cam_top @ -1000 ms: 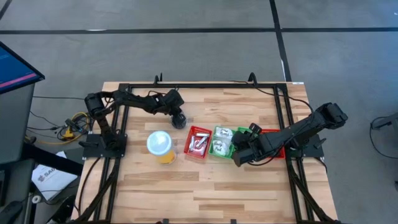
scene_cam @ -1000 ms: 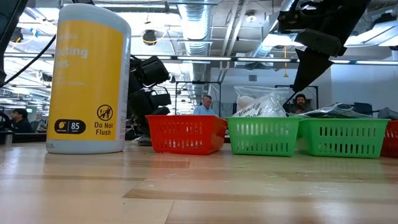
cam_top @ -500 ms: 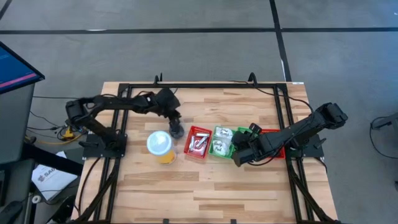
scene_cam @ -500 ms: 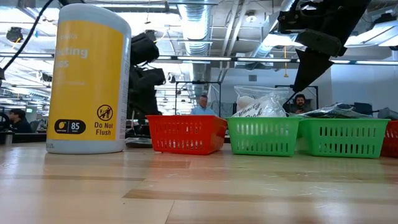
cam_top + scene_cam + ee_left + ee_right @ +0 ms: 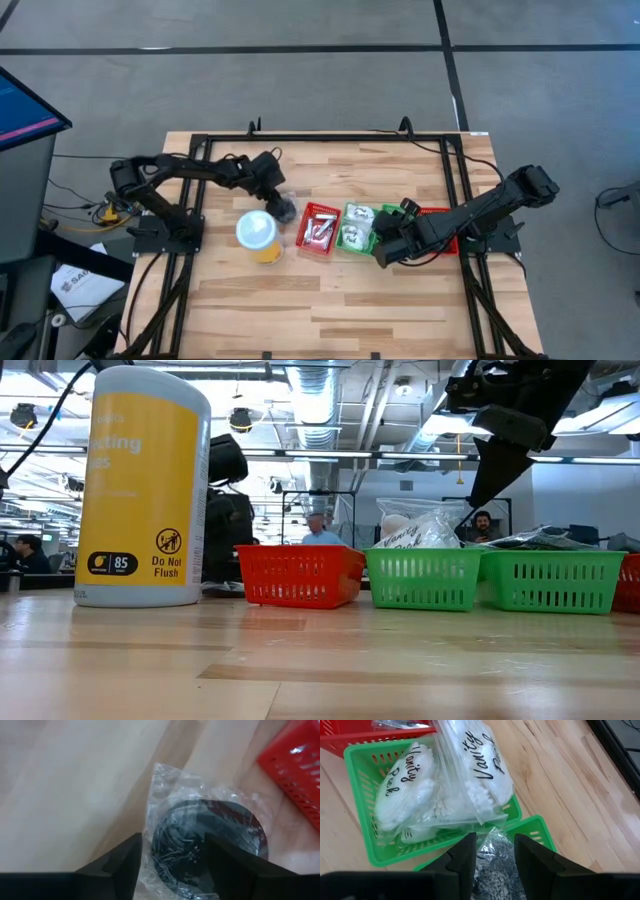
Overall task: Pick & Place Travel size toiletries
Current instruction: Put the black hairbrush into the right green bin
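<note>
A dark grey round disc [image 5: 210, 837] in clear crinkled wrap lies flat on the wooden table, between the yellow cup [image 5: 256, 232] and a red bin [image 5: 320, 228] that holds silvery tubes. My left gripper [image 5: 170, 870] is open just above it. Its fingers stand on either side of the disc's [image 5: 287, 211] near rim without plainly touching it. White lumpy packets [image 5: 445, 785] fill a green bin [image 5: 356, 228]. My right gripper [image 5: 495, 865] hovers open over a second green bin [image 5: 550, 580]. A wrapped dark item [image 5: 492, 855] lies in that bin, below the fingers.
The tall yellow cup with a white lid [image 5: 145, 485] stands close to the left gripper [image 5: 274, 197]. The bins sit in a row running to the right, ending in another red bin [image 5: 440, 222] under the right arm. Black frame rails [image 5: 330, 138] edge the table.
My left gripper brought the wrapped disc toward the table's near edge and set it down beside the red bin. It then opened and let go. The disc now rests on the table. The right arm kept still.
</note>
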You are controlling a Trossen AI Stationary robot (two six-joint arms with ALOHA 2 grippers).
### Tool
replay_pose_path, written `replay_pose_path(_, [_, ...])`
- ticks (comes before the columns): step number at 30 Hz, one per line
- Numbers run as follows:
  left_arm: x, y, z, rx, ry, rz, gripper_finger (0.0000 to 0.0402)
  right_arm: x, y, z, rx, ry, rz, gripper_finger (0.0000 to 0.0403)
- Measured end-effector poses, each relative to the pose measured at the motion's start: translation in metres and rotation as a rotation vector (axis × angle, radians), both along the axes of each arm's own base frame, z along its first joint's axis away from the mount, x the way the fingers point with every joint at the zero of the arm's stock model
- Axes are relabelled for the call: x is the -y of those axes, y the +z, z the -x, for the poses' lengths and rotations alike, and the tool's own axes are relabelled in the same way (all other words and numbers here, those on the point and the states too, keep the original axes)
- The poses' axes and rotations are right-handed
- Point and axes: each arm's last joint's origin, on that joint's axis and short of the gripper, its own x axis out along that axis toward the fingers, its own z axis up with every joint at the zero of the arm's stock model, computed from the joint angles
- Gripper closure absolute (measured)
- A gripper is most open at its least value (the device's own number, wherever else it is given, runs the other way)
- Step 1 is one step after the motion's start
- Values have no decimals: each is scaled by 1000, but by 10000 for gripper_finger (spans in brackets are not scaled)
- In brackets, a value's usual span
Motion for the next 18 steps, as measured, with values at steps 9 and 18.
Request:
replay_pose_path(9, [6, -15, 4, -46, -16, 4, 167, 0, 0, 0, 2, 0, -1, 280])
replay_pose_path(18, [17, -22, 4, -109, -102, -113, 260, 0, 0, 0, 0, 6, 1, 280])
